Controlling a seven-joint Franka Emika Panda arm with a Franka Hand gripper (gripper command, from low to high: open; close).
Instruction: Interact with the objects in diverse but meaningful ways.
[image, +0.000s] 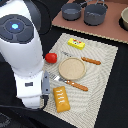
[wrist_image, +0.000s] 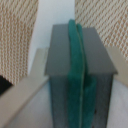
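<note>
arm: Franka body filled the exterior view's left, wrist low over the near-left corner of the woven placemat (image: 102, 95); gripper itself partly visible beside the wrist there.
gripper (wrist_image: 80, 85): wrist view was a blurred close-up of a grey block with a green strip down it, mat weave behind; it was clenched, cannot tell whether it was grasping anything.
bread loaf (image: 61, 98): orange-brown, flat on the mat just beside the arm's wrist end; long axis ran toward and away from the camera, slightly tilted. Nearest toy to the wrist, so my guess was it was the target.
tomato (image: 50, 57): red, at the mat's left edge, near the plate.
plate (image: 72, 68): tan, mid-mat, laid out like a place setting.
yellow packet (image: 77, 44): red label up, far side of the mat, long axis slanting left-right.
cutlery: knife (image: 75, 84) and fork (image: 91, 61), wooden handles, flanked the plate on the near and far sides.
pots (image: 95, 14): two grey, on the brown board on the counter, well apart from the toys.
fish: not spotted.
</note>
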